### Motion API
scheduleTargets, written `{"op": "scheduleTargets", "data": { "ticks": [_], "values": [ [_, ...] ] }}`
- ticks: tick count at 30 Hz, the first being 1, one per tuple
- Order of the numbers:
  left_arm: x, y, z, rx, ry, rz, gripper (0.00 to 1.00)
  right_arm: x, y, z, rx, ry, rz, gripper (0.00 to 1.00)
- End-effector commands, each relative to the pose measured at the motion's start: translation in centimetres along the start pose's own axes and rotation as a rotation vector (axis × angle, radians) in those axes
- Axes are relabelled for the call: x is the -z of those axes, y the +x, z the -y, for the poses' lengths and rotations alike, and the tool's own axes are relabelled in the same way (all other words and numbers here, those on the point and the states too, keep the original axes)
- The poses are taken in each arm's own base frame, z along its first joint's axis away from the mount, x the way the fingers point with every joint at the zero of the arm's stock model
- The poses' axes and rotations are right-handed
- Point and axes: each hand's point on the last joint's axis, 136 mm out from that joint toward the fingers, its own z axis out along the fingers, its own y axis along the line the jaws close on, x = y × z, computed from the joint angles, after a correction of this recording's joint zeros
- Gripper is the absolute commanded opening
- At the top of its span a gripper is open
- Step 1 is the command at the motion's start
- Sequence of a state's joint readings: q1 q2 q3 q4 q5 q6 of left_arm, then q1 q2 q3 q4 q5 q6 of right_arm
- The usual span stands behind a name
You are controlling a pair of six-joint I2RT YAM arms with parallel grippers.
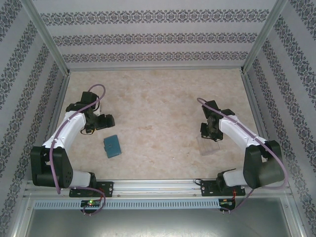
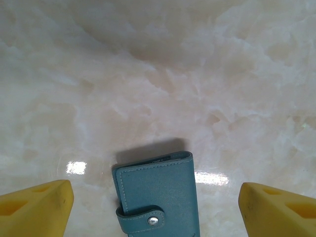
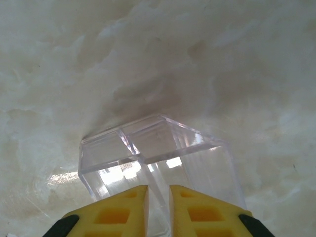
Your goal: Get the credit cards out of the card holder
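The teal-blue card holder (image 1: 112, 146) lies flat on the marble table, left of centre. Its tab is snapped shut with a metal stud (image 2: 153, 220). The credit cards are hidden. My left gripper (image 1: 100, 121) hovers just beyond the holder, open wide. In the left wrist view the card holder (image 2: 158, 190) sits between the two yellow fingers (image 2: 42, 207), touching neither. On the right side, my right gripper (image 3: 159, 191) is closing over the thin middle partition of a clear plastic box (image 3: 148, 140).
The clear box (image 1: 208, 146) stands on the table (image 1: 158, 98) at the right, under my right gripper (image 1: 211, 132). Patterned walls with metal posts enclose the table on three sides. A metal rail with both arm bases runs along the near edge.
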State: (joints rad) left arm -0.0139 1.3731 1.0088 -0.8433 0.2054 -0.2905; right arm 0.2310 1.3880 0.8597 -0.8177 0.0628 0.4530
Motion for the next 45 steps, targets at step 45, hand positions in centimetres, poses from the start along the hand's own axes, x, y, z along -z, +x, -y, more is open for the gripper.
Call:
{"op": "scheduleTargets", "data": {
  "ticks": [45],
  "values": [
    [0.1, 1.3, -0.4, -0.026, -0.02, -0.039, 0.88, 1.0, -2.9, -18.7, 0.975, -0.309, 0.035, 0.0]
  ]
}}
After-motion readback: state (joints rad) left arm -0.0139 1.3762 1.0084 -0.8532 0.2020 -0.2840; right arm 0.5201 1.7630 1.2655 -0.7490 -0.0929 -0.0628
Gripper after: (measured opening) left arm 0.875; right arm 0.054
